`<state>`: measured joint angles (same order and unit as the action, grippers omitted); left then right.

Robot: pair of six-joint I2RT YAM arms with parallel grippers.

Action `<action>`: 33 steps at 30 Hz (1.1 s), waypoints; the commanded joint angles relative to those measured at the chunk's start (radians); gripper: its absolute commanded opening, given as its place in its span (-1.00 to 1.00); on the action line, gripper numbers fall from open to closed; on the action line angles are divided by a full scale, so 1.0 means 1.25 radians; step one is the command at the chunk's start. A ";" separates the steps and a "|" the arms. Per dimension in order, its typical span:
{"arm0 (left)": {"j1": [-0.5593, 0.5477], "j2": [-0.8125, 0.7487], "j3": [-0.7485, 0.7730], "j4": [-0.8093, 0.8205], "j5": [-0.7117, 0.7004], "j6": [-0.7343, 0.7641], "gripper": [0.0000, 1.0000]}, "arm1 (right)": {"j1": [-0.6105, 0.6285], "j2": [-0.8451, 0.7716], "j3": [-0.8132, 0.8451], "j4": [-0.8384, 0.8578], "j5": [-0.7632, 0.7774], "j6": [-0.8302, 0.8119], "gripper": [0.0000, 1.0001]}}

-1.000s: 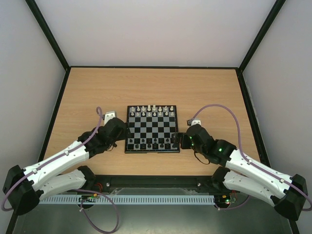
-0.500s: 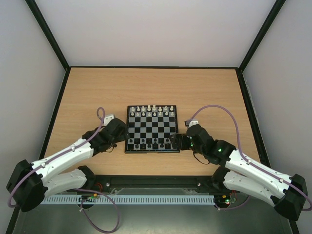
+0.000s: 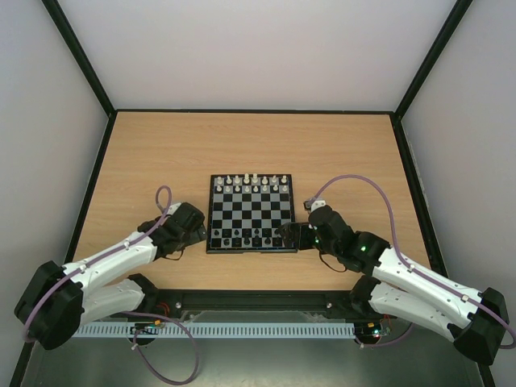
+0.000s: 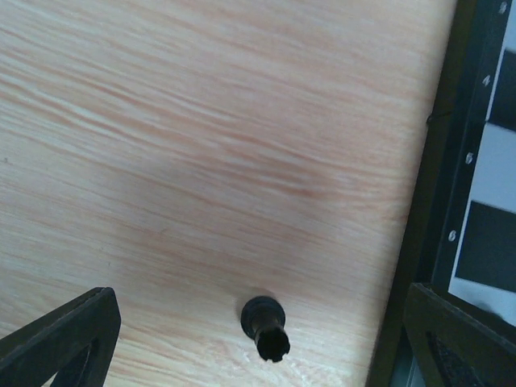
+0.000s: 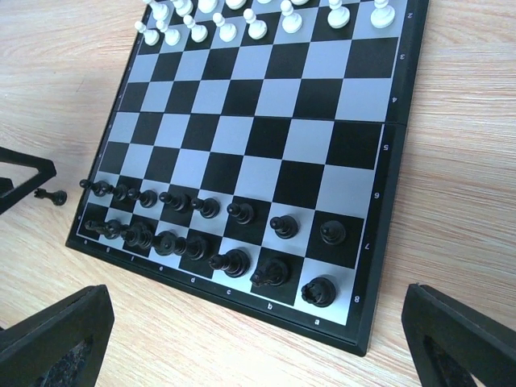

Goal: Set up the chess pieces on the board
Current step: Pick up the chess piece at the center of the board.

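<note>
**Lone black piece sat off the board, between the left gripper's open fingers**

The left gripper hung low over the table with its fingers wide apart and nothing held. In the left wrist view a single black piece stood on the wood roughly midway between the two fingertips, touching neither. It had a notched top like a castle's. It seemed upright, though the angle made that hard to be sure of. The board's dark frame ran just beside it on the right finger's side, apart from the piece.

From above, the left gripper lay by the board's near left corner and the right gripper by its near right corner. The lone piece was too small to pick out there.

The right gripper also had its fingers spread wide and empty, one at either side of the board's near edge. Its camera showed the black pieces in two rows on the squares closest to it and the white pieces in the far rows. The black rows lay ahead of and between the right fingertips, touched by neither. The lone black piece showed at the left of that view, on the table just off the board's corner. It was near one dark finger of the left gripper.
</note>
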<state>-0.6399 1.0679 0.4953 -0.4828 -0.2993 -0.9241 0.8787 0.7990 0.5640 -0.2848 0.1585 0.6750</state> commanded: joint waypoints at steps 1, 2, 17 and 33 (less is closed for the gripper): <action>0.005 0.006 -0.019 -0.008 0.042 -0.021 0.99 | -0.001 -0.004 -0.011 0.014 -0.020 -0.016 0.97; 0.005 0.006 -0.024 -0.004 0.050 -0.023 0.98 | -0.001 -0.004 -0.012 0.015 -0.020 -0.015 0.97; 0.005 0.006 -0.043 -0.003 0.046 -0.049 0.60 | -0.001 -0.007 -0.019 0.028 -0.047 -0.025 0.97; -0.003 0.064 -0.012 0.018 0.018 -0.038 -0.01 | -0.001 -0.007 -0.020 0.031 -0.054 -0.028 0.97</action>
<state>-0.6384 1.1301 0.4553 -0.4595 -0.2478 -0.9733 0.8783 0.7990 0.5518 -0.2554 0.0963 0.6540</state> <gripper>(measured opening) 0.502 0.986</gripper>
